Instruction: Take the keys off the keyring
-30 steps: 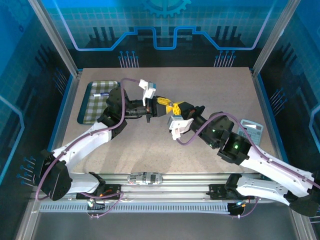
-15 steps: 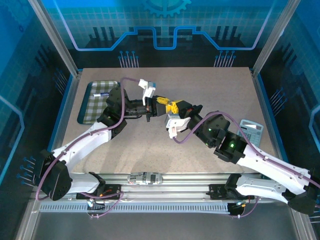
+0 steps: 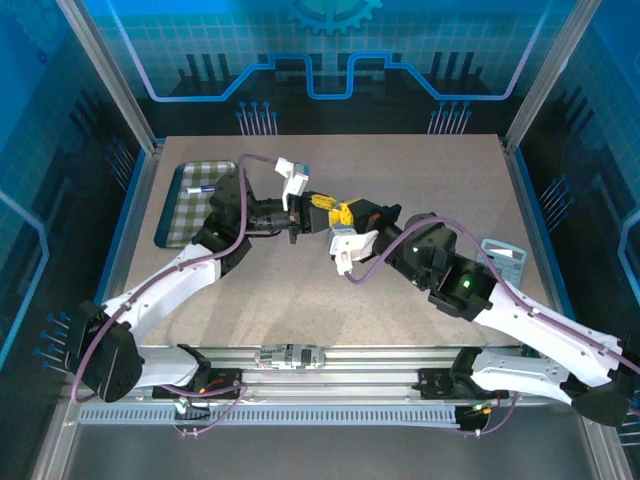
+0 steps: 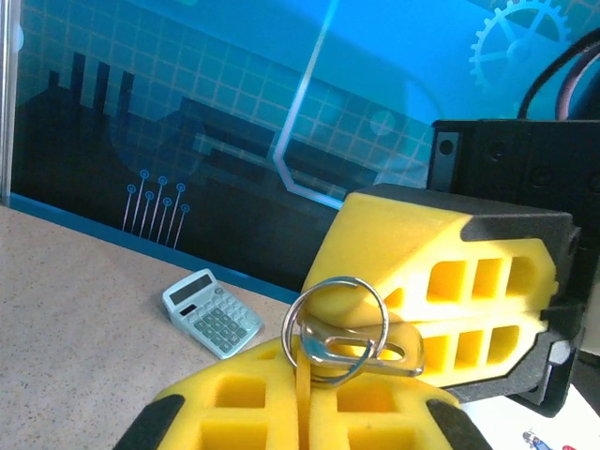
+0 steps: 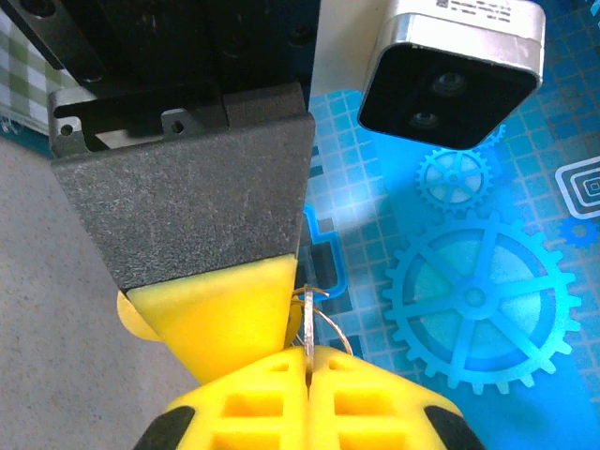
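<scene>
- One keyring (image 4: 337,279): silver loop, your landmark.
- Your left end effector (image 4: 302,375): clamped on the keyring.
- One key (image 4: 394,354): threaded on the keyring.
- Your right end effector (image 5: 307,361): clamped on the key.

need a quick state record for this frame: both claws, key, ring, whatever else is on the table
left claw: shut, pinching the keyring wire
right claw: shut, thin metal edge-on in its slit, probably the key
keyring: silver loop, upright between the claws, held off the table
key: on the ring, not off yet
calculator: table's right edge
tray: checked, far left
</scene>
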